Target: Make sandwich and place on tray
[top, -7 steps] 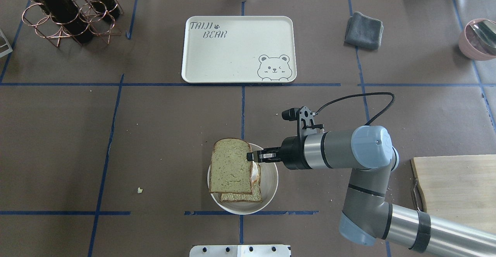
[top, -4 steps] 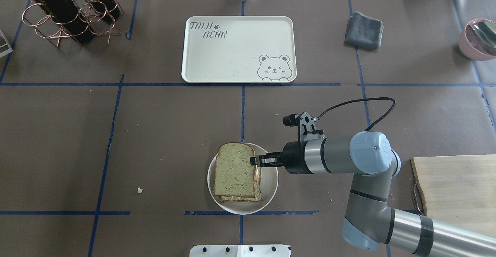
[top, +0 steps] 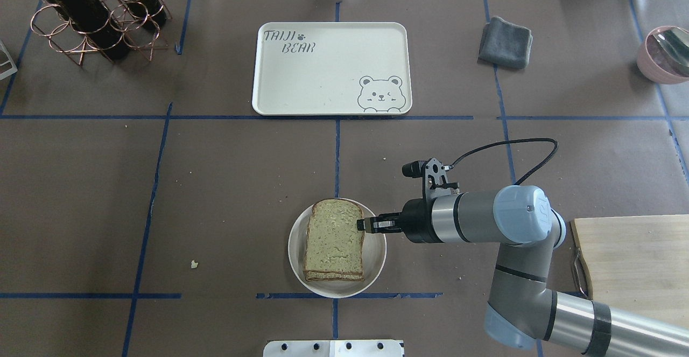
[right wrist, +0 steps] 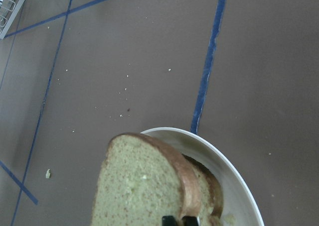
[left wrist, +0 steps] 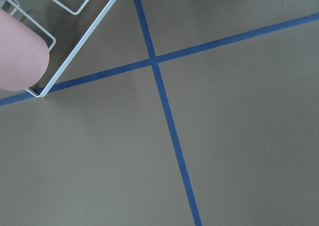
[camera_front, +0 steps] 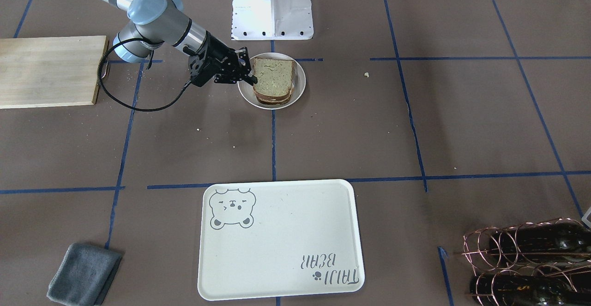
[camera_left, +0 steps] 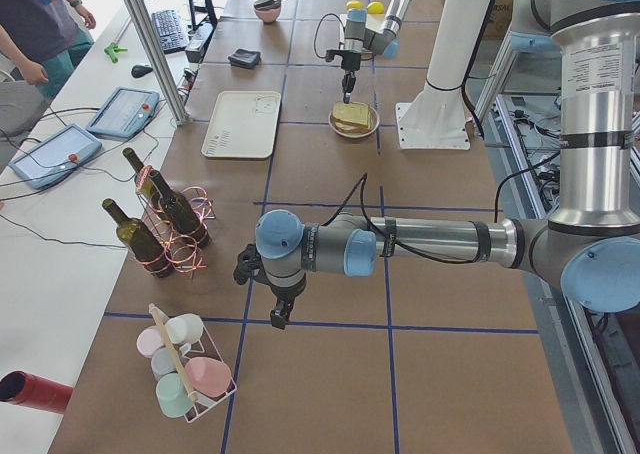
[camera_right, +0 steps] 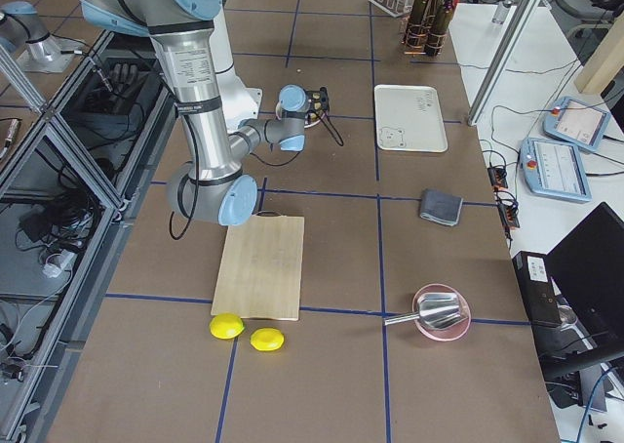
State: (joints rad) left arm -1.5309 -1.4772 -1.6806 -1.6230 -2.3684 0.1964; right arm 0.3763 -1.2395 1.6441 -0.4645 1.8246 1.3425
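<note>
Sandwich [top: 334, 244] is sitting on the small plate [top: 377, 260], well apart from the tray [top: 323, 77]. Right gripper [top: 367, 224], jaws narrow, is pinching the top slice [top: 331, 230] at its edge, having shifted it square over the lower slice [top: 334, 277]; stacking looks done. Left gripper [camera_left: 281, 319]: empty, held still above the table; open or closed, cannot tell.

The bread [top: 334, 238] is tan, its crust [right wrist: 185, 183] dark brown — plate [top: 375, 256] white, tray [top: 323, 71] cream with a grey bear drawing [top: 380, 94].

My right claw [top: 361, 224] pinches the right edge of the top bread slice [top: 334, 238], stacked on the lower slice [top: 334, 277] in the round plate [top: 378, 263]; the tray [top: 323, 71] lies well apart.
</note>
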